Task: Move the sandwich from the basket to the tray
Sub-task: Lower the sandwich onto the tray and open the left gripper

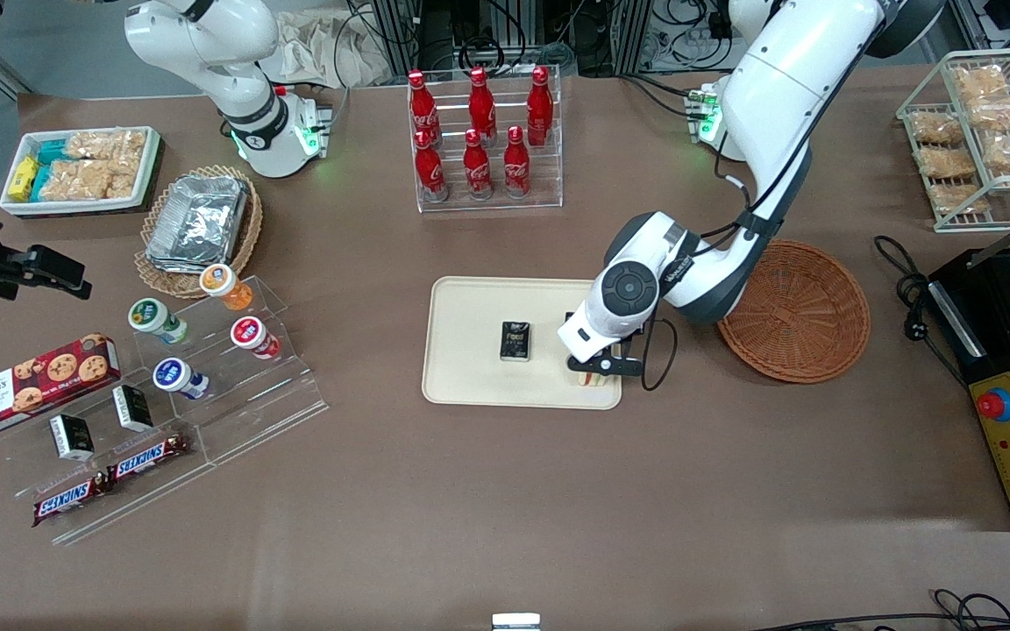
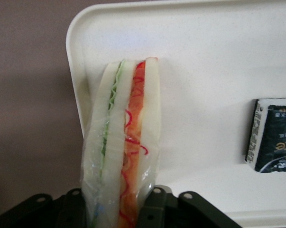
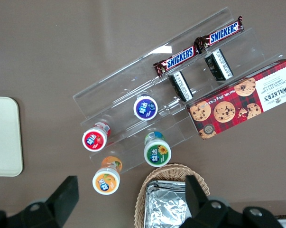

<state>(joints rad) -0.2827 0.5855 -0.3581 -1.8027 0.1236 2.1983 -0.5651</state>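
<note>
White bread with orange-red and green filling shows between the jaws: the sandwich (image 2: 126, 142), in clear wrap, is pinched edge-on, one black finger (image 2: 71, 209) pressed to each bread face. The gripper (image 1: 603, 366) hangs low over the tray (image 1: 470, 386), at the corner nearest the front camera on the working arm's end. The wedge reaches out from the jaws over the cream surface, lying close alongside the tray's short rim; whether it touches the tray or hovers just above it cannot be told.

Well out from the jaws toward the tray's middle lies a small dark packet (image 1: 515, 341) (image 2: 273, 135), flat on the tray and apart from the sandwich.

Toward the working arm's end of the table, beside the tray and partly under the arm's elbow, sits the basket (image 1: 807, 315), reddish-brown wicker, with nothing visible inside it. Farther from the front camera than the tray stands a clear rack of red bottles (image 1: 480, 131).
</note>
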